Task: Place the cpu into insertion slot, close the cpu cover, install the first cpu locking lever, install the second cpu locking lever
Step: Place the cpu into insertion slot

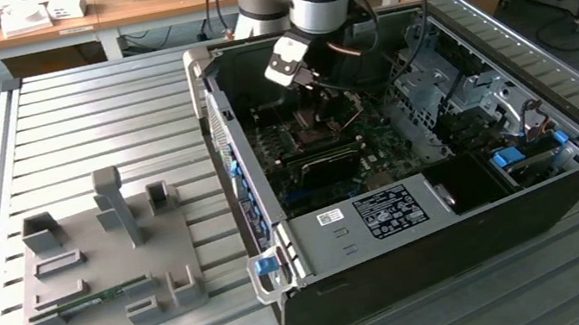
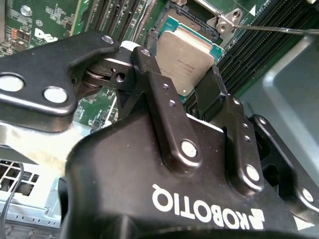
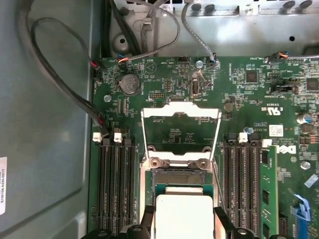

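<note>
In the exterior view the gripper hangs down inside the open computer case, just above the green board; whether it holds anything cannot be told here. In the second wrist view the gripper is narrowed on the cpu, a black finger touching each of two opposite edges. In the first wrist view the cpu sits between the fingers, over the insertion slot, whose dark recess shows just beyond the fingertips. Further ahead, the cpu cover is swung open.
</note>
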`<state>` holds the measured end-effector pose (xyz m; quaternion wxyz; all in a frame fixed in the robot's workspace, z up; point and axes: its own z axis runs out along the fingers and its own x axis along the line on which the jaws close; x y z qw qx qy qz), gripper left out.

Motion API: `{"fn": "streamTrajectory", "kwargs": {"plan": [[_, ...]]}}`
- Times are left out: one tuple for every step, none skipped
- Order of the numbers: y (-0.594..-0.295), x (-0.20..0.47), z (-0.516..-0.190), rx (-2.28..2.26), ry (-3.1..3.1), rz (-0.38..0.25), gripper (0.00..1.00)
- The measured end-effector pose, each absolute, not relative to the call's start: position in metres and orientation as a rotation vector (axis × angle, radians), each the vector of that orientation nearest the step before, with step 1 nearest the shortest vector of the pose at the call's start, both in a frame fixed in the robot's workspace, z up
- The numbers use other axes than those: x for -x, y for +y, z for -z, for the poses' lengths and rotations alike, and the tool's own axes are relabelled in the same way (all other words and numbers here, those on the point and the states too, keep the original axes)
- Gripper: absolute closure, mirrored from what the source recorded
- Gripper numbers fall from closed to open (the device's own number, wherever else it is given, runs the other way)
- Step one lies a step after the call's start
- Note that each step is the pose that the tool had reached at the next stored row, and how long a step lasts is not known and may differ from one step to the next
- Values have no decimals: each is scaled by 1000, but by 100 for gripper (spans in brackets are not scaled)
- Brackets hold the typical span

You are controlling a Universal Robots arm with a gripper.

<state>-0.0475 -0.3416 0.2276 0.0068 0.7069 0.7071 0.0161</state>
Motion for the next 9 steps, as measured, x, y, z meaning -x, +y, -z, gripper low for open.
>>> {"fn": "streamTrajectory", "kwargs": {"plan": [[-341,47,-226,-2211,2213,-51,46],[-341,47,-225,-2211,2214,-52,46],[-341,47,-224,-2210,2214,-52,46],[-340,47,-223,-2210,2215,-52,46],[-340,47,-222,-2210,2215,-53,46],[-340,47,-220,-2210,2215,-53,46],[-340,47,-219,-2210,2215,-53,46],[-339,47,-218,-2210,2216,-53,46],[-339,47,-217,-2210,2216,-53,46]]}}
